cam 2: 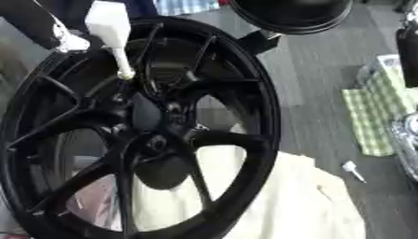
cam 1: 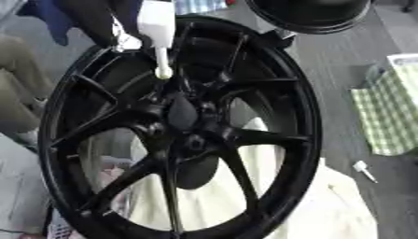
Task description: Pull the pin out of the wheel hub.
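Pin hangs clear of the black wheel hub, white, tip just above the spokes near the top centre, so I judge the pull done. I cannot tell which hand carries it or how its fingers sit. A second white pin lies right, near checked cloth.

Our left arm comes in from the far left corner, a dark limb sloping down toward the right. The left hand sits at its lower end, up at the far left of the scene, showing a pale patch against the black. We cannot make out how the hand is posed.
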Robot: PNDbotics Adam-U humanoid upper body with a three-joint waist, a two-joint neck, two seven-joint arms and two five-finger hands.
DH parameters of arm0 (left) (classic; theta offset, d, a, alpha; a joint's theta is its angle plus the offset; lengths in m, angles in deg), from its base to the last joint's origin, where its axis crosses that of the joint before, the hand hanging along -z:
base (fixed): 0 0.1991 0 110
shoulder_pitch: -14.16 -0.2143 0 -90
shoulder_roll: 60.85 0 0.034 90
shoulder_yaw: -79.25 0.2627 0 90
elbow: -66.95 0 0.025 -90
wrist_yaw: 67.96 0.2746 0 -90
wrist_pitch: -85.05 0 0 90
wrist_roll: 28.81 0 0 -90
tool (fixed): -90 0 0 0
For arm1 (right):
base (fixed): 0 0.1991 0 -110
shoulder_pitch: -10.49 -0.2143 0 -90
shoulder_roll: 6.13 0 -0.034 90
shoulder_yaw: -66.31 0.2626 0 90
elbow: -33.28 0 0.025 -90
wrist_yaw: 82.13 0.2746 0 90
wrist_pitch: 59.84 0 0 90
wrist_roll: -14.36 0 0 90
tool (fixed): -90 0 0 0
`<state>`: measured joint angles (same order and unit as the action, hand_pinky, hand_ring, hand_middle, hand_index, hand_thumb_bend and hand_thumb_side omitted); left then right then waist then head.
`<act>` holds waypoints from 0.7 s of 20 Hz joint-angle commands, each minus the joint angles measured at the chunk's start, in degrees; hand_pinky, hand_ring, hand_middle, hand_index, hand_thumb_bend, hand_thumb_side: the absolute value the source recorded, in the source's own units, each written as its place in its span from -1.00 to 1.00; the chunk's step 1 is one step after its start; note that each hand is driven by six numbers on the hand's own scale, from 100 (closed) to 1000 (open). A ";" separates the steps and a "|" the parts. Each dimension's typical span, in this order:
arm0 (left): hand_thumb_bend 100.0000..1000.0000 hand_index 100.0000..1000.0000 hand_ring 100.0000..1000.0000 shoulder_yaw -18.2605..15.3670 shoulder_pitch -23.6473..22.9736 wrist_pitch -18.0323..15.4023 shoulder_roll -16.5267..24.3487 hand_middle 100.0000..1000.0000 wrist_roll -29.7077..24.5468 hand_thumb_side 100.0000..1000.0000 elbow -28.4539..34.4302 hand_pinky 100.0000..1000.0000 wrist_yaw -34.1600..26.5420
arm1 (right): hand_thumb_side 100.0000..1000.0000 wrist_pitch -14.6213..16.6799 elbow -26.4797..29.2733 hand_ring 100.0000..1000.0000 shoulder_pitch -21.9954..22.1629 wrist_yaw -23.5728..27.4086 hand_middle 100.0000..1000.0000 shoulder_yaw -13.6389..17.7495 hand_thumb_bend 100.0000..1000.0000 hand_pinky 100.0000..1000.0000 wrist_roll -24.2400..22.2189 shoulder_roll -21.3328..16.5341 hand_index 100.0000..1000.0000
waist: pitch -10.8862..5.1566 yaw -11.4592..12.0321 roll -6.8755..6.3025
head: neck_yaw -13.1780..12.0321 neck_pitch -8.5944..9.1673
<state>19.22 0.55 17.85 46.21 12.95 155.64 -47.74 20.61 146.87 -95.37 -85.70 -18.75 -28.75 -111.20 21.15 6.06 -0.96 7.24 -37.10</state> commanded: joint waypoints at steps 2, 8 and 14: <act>-1.00 -0.10 0.02 -4.15 2.17 4.97 2.79 -0.46 -3.72 -0.80 1.85 0.30 -0.88 | 0.03 0.07 1.01 0.01 -0.17 -0.32 0.01 0.72 -1.00 -0.05 0.18 -1.19 0.37 | -1.92 0.29 0.11 | 0.26 0.22; -1.00 -0.09 -0.01 -12.94 0.40 6.54 7.49 -0.50 1.17 -0.78 -0.39 0.30 -3.87 | 0.03 -0.04 1.01 0.01 0.23 -0.86 0.01 1.15 -1.00 -0.04 0.20 -1.63 0.37 | -2.34 1.27 0.18 | 1.04 -0.17; -1.00 -0.07 -0.01 -23.35 -7.60 5.99 16.40 -0.50 12.94 -0.76 -7.57 0.33 -5.38 | 0.03 -0.04 1.01 0.02 0.57 -1.65 0.02 1.95 -1.00 -0.04 0.60 -1.90 0.38 | -2.51 2.33 0.38 | 1.81 0.23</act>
<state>-1.17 -7.68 23.23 58.83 24.05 149.20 -53.21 20.53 146.87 -94.55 -86.73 -17.64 -28.48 -111.23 20.36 8.42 -0.59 8.79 -37.22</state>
